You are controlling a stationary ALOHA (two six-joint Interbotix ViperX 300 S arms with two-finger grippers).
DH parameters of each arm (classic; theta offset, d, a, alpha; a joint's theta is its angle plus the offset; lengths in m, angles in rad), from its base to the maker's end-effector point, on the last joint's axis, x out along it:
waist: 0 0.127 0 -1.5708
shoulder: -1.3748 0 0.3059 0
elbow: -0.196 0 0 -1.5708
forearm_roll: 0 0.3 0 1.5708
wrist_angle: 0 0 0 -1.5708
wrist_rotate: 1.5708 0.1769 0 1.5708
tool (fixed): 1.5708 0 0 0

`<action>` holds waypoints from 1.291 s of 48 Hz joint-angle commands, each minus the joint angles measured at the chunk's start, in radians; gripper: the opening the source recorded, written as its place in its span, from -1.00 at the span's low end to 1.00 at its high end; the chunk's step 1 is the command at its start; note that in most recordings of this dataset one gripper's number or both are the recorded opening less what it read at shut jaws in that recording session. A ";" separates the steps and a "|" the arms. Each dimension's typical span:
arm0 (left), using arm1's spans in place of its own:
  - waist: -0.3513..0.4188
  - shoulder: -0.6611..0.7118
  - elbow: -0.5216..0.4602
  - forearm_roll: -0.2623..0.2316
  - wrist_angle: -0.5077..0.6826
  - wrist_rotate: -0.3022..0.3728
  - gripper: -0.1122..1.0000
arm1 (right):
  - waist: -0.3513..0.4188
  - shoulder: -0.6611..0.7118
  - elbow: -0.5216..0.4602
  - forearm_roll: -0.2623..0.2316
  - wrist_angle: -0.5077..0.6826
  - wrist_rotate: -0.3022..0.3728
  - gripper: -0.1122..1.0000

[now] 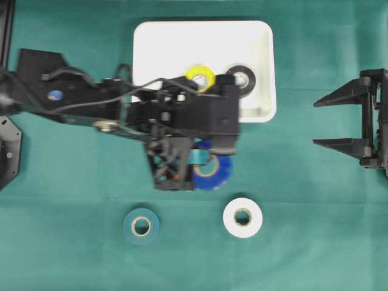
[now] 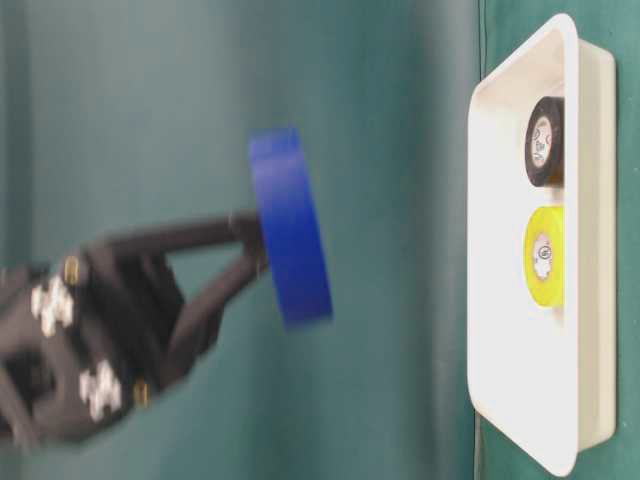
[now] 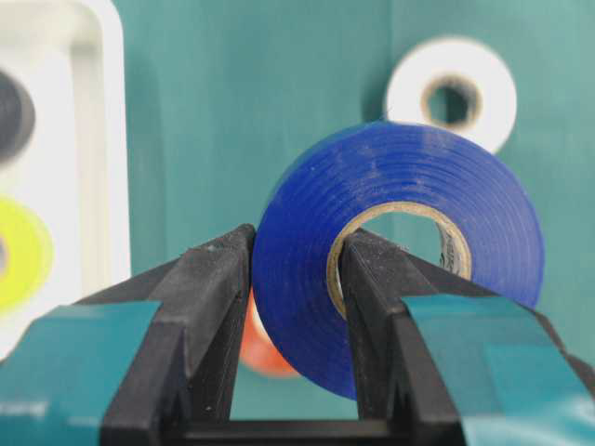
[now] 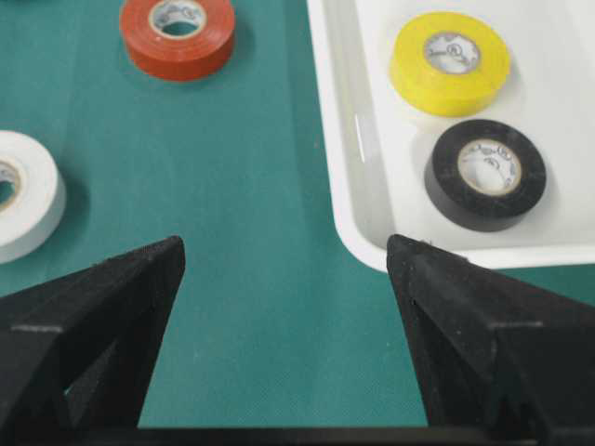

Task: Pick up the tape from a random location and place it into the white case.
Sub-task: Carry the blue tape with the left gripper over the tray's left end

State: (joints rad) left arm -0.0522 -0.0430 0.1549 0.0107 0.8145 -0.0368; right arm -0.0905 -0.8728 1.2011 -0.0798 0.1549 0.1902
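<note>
Left gripper [image 3: 290, 279]: pinching the blue tape roll [image 3: 400, 260], one finger inside its hole, one outside.
Blue tape roll: lifted up, near the white case [image 1: 260, 73]; probably light, stiff and smooth.
Right gripper [image 1: 339, 121]: wide, holding nothing.

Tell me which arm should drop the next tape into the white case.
Left. The left gripper is shut on the blue tape, lifted beside the white case. The right gripper stands open and empty.
</note>
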 commanded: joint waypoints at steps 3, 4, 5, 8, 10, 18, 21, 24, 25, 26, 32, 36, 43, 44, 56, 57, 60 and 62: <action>-0.009 -0.118 0.084 -0.003 -0.015 -0.002 -0.34 | -0.003 0.006 -0.028 -0.003 -0.003 -0.002 0.70; -0.011 -0.130 0.098 -0.003 -0.015 -0.002 -0.34 | -0.003 0.006 -0.028 -0.003 -0.003 -0.002 0.70; -0.011 -0.143 0.110 -0.003 -0.015 -0.002 -0.34 | -0.003 0.006 -0.028 -0.005 -0.003 -0.002 0.70; -0.014 -0.178 0.150 -0.003 -0.015 -0.002 -0.34 | -0.003 0.006 -0.029 -0.003 -0.003 -0.002 0.70; -0.017 -0.201 0.176 -0.002 -0.015 -0.002 -0.34 | -0.003 0.006 -0.028 -0.003 -0.003 -0.002 0.70; -0.015 -0.261 0.249 -0.002 -0.052 -0.002 -0.34 | -0.003 0.006 -0.029 -0.005 -0.005 -0.002 0.70; -0.015 -0.262 0.252 -0.002 -0.064 -0.002 -0.34 | -0.003 0.006 -0.029 -0.005 -0.005 -0.002 0.70; -0.012 -0.262 0.252 -0.003 -0.064 -0.002 -0.34 | -0.003 0.006 -0.028 -0.003 -0.003 -0.002 0.70; -0.009 -0.262 0.252 -0.002 -0.064 -0.002 -0.34 | -0.003 0.006 -0.029 -0.003 -0.005 -0.002 0.70; -0.006 -0.261 0.250 -0.002 -0.064 -0.002 -0.34 | -0.003 0.006 -0.029 -0.005 -0.005 -0.002 0.70; 0.034 -0.255 0.250 -0.002 -0.066 -0.002 -0.34 | -0.003 0.006 -0.029 -0.003 -0.003 -0.002 0.70; 0.074 -0.249 0.249 -0.002 -0.066 0.000 -0.34 | -0.003 0.006 -0.029 -0.005 -0.002 -0.002 0.70; 0.160 -0.238 0.238 -0.002 -0.069 0.000 -0.34 | -0.005 0.006 -0.028 -0.008 0.005 -0.002 0.70; 0.172 -0.235 0.236 -0.002 -0.071 0.000 -0.34 | -0.003 0.006 -0.028 -0.008 0.005 -0.002 0.70; 0.325 -0.209 0.206 0.000 -0.083 0.003 -0.34 | -0.003 0.006 -0.029 -0.008 0.006 -0.002 0.70; 0.334 -0.206 0.204 0.000 -0.086 0.003 -0.34 | -0.003 0.006 -0.028 -0.008 0.006 -0.002 0.70; 0.357 -0.196 0.198 0.000 -0.098 0.003 -0.34 | -0.003 0.006 -0.028 -0.008 0.006 -0.002 0.70; 0.371 -0.192 0.195 0.000 -0.104 0.003 -0.34 | -0.005 0.006 -0.029 -0.008 0.006 -0.002 0.70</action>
State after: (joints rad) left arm 0.3007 -0.2301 0.3835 0.0092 0.7302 -0.0353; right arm -0.0920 -0.8728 1.1980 -0.0844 0.1641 0.1902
